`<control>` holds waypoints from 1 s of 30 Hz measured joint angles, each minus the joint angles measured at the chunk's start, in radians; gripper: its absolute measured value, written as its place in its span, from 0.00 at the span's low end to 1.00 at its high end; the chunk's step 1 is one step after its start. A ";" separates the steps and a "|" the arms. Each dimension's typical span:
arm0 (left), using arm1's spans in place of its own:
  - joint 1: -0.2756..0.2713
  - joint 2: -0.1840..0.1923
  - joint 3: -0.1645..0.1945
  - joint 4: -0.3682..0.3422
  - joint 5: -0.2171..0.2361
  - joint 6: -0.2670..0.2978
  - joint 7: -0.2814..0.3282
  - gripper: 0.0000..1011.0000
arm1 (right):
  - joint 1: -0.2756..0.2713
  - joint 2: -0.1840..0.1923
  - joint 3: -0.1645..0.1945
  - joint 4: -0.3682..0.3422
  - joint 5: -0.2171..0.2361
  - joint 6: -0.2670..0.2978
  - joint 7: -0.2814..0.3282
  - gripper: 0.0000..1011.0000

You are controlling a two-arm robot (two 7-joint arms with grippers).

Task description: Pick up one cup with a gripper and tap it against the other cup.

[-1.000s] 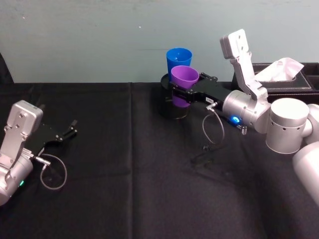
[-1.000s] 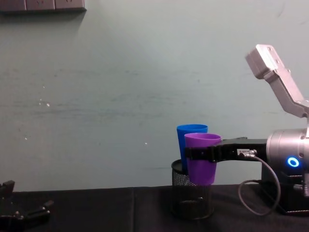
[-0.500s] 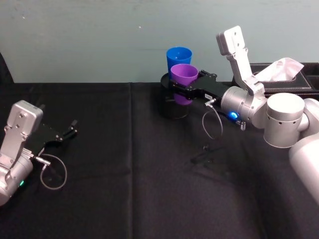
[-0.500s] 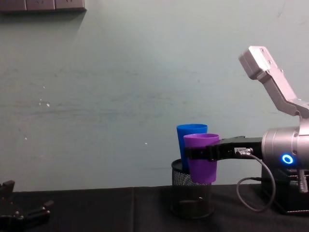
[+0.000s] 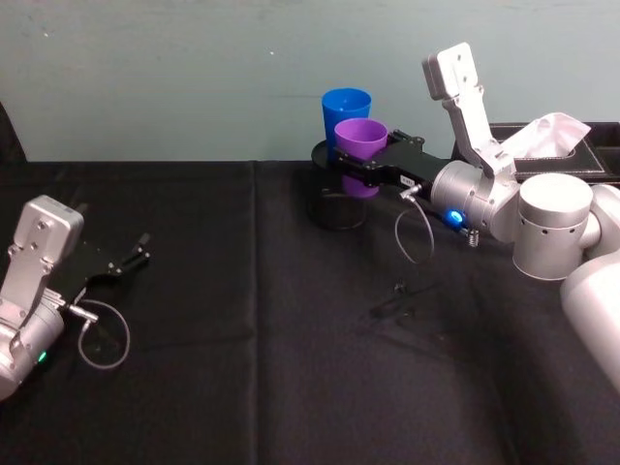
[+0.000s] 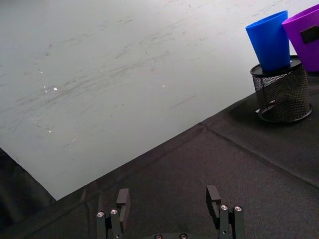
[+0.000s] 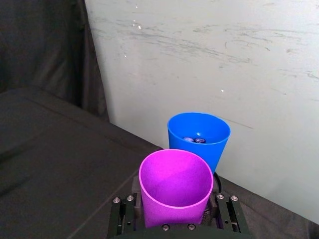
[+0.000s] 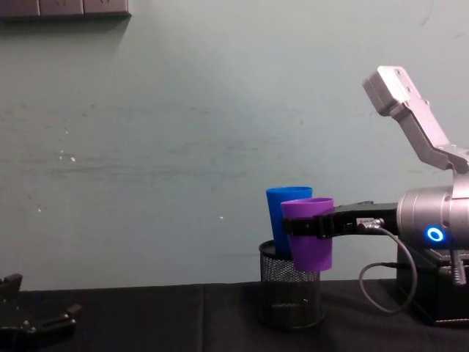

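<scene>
1. The right gripper [image 5: 349, 163] is at the far middle of the table [image 5: 242, 339]. Its flat jaws are clamped on the purple cup [image 7: 174, 184] from two sides, a little below the rim.
2. The purple cup hangs upright in the air, over the black mesh holder [image 8: 291, 301] and just beside the blue cup [image 7: 199, 132], on its near right side. I cannot tell if the two walls touch.
3. The blue cup stands on the mesh holder, close to the far wall.
4. I judge the purple cup to be light, thin, smooth plastic. Because it is tapered, a hold under the wide rim stops it from slipping down. A too hard squeeze may bend it.
5. The blue cup looks light and loose as well, so the tap should be gentle.
6. The left gripper [image 6: 167, 199] rests at the near left, with its jaws apart and empty.
</scene>
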 joint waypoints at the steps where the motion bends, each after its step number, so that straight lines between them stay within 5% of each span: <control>1: 0.000 0.000 0.000 0.000 0.000 0.000 0.000 0.99 | 0.000 0.000 0.000 0.000 0.000 0.000 0.000 0.73; 30: 0.000 0.000 0.000 0.000 0.000 0.000 0.000 0.99 | -0.001 0.001 -0.001 -0.001 0.001 -0.001 0.000 0.73</control>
